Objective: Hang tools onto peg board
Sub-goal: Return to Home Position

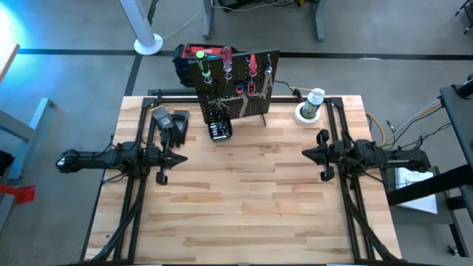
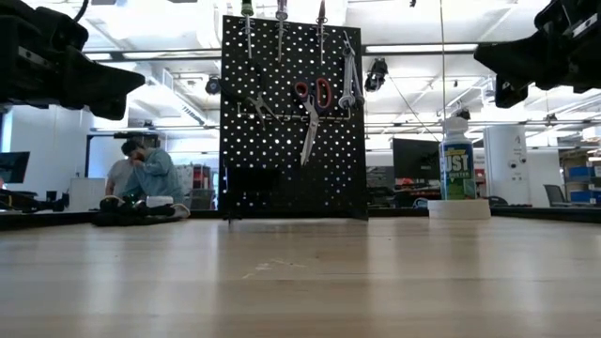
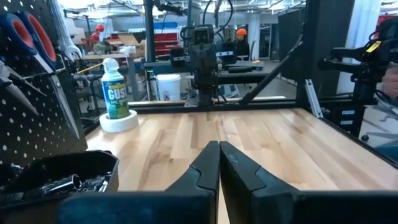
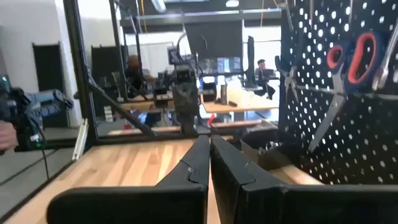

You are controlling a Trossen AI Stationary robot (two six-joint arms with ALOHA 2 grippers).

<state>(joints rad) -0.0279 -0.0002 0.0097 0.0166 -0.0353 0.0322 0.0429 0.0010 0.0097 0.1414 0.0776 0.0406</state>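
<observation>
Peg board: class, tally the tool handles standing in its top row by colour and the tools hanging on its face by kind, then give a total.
Green handle: 1
Red handles: 2
Scissors: 1
Pliers: 1
Wrench bunch: 1 (single wrenches too small to count)
Total on the peg board: 6

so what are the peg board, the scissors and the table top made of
Peg board: looks like black-painted sheet metal, thin, with regular punched holes. Scissors: shiny silver blades, likely steel; red and blue handles, probably plastic. Table top: light wood in glued strips, with visible grain and a smooth, faintly glossy finish.
</observation>
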